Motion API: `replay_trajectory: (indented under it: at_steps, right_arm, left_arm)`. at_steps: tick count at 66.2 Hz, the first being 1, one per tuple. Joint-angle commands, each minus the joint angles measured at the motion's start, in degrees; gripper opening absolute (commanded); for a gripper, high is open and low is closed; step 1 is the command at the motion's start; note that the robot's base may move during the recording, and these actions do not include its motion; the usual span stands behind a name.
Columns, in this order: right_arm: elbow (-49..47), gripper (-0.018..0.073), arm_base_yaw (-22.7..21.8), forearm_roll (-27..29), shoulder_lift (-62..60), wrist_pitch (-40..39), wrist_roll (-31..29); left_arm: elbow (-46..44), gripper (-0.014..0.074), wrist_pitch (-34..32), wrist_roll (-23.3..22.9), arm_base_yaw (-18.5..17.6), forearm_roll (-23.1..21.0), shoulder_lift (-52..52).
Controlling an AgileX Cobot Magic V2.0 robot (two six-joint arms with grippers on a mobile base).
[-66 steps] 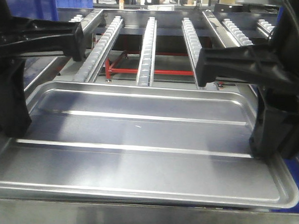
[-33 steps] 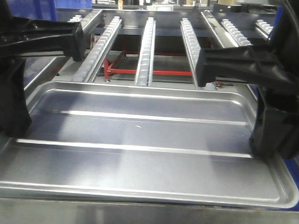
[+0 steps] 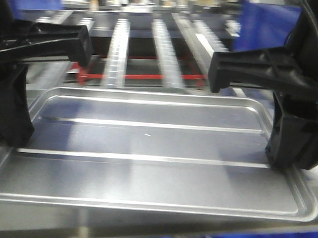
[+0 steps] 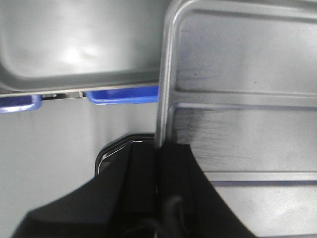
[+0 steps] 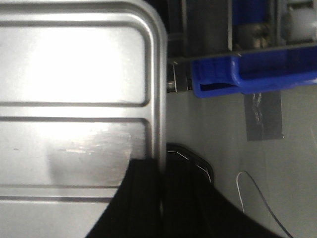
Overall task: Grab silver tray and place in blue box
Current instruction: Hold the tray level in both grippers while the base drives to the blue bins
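**Silver tray pinched at both short edges**

Silver tray (image 3: 147, 145) spanned level between the two end effectors, rim up. Shiny sheet metal, shallow, rectangular, with rounded corners and a raised rim. Flat sunken base with two long straight ridges running from one end effector toward the other. Faint brushed scuffs on the base close to each grip.

Left end effector (image 4: 158, 163): matte black fingers clenched across the tray's left rim, one finger on either side of the rim line.

Right end effector (image 5: 161, 173): same black fingers, clenched across the right rim in the same way.

Blue box (image 5: 257, 74): bright-blue smooth plastic with a thick rolled rim. Ahead of and outboard of the right end effector, apart from the tray.

Beyond both end effectors in the front view: pale roller rails (image 3: 162, 50) and a thin red bar (image 3: 140, 76), both blurred.
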Motion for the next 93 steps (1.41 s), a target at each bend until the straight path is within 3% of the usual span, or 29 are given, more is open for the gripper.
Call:
replay_trajectory:
  at_steps: [1, 93]
  right_arm:
    - [-1.5, 0.0057, -0.3, -1.0, -1.6, -0.7, -0.5]
    - [-1.5, 0.0057, -0.3, -1.0, -1.6, 4.1, -0.5]
  left_arm:
    - [-2.1, -0.0104, -2.1, -0.3, -0.6, 0.7, -1.2]
    - [-2.1, -0.0104, -2.1, -0.3, -0.6, 0.6, -1.2]
